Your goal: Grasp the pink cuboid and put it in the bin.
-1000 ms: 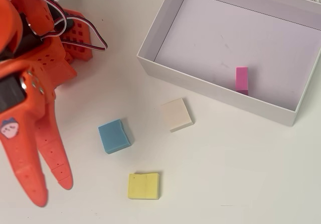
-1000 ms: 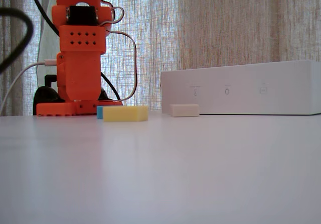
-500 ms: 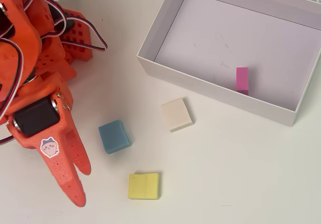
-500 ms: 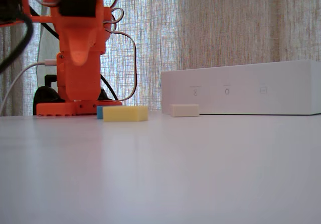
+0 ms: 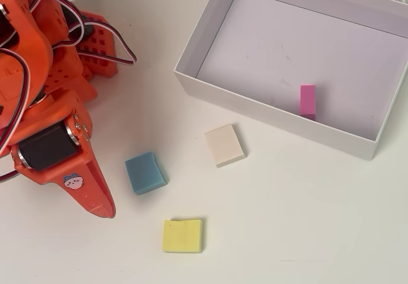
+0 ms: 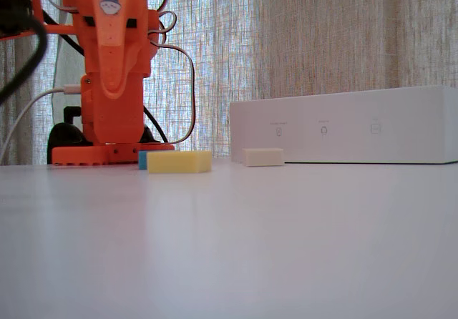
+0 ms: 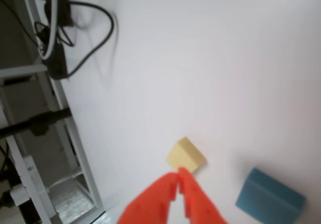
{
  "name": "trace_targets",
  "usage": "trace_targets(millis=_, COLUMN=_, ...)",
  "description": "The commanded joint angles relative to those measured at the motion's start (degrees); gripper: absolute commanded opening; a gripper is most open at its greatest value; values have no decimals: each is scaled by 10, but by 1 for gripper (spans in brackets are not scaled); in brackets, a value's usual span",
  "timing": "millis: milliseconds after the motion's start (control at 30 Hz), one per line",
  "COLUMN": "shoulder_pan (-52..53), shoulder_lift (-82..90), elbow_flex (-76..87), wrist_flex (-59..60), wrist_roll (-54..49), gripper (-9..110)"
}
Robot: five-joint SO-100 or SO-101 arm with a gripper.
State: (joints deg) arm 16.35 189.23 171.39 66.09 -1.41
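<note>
Pink cuboid [image 5: 307,100] lies inside the bin [image 5: 210,28], standing on edge against the near wall in the overhead view, toward the right half of that wall. Not visible in the fixed view, where the bin [image 6: 343,126] shows only its outer wall.

On the table [image 5: 287,233] outside the bin: cream block [image 5: 224,145] just beside the near wall, blue block [image 5: 145,172] to its left, yellow block [image 5: 183,235] below both. All three lie flat and apart from each other.

Gripper [image 7: 178,173]: jaws together, tips meeting, nothing between them. In the wrist view the tips sit just before the yellow block [image 7: 185,155], with the blue block [image 7: 270,202] off to the right. Overhead, the gripper [image 5: 106,211] lies left of the blue block, well apart from the bin. Orange arm [image 6: 113,69] stands at left in the fixed view.
</note>
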Motion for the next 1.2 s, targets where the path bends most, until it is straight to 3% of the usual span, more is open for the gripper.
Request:
trace_targets(millis=0, shoulder_pan=-2, shoulder_lift=3, elbow_flex=-2, wrist_flex=1, wrist_roll=-5, gripper=-8)
trace_targets(millis=1167, shoulder_pan=4, shoulder_lift=3, elbow_flex=-2, wrist_flex=1, wrist_roll=2, gripper=-8)
